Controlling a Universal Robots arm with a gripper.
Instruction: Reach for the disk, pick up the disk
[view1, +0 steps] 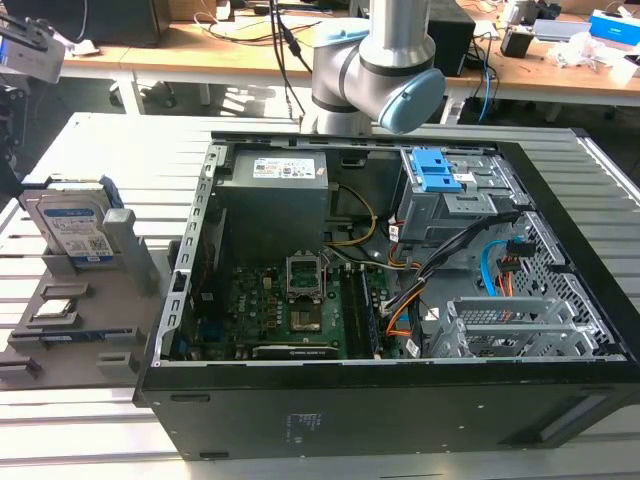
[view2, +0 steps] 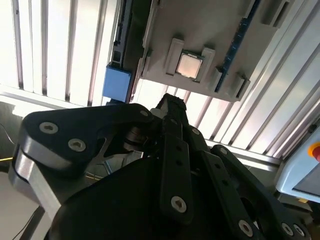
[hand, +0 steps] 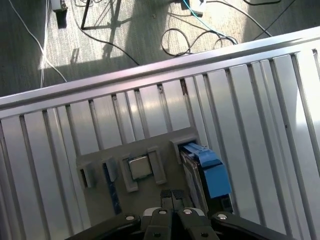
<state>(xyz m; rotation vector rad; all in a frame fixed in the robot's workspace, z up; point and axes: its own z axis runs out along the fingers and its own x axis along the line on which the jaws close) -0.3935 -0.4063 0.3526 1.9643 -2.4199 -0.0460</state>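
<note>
The disk (view1: 70, 225) is a silver hard drive with a white-and-blue label and blue side rails. It stands on edge in a slot of a grey holder (view1: 125, 300) at the exterior view's left, beside the computer case. In the first wrist view the disk (hand: 207, 172) is seen from well above, with my gripper (hand: 171, 196) high over the holder, its fingers pressed together and empty. In the second wrist view the disk's blue rail end (view2: 117, 82) lies beyond my gripper (view2: 172, 102).
An open black computer case (view1: 400, 400) stands on the slatted metal table (view1: 90, 440), with the arm (view1: 385, 60) behind it. The holder (hand: 150, 192) also carries a processor chip (hand: 139, 167) and a memory stick (hand: 113, 187). Cables lie on the floor (hand: 150, 30).
</note>
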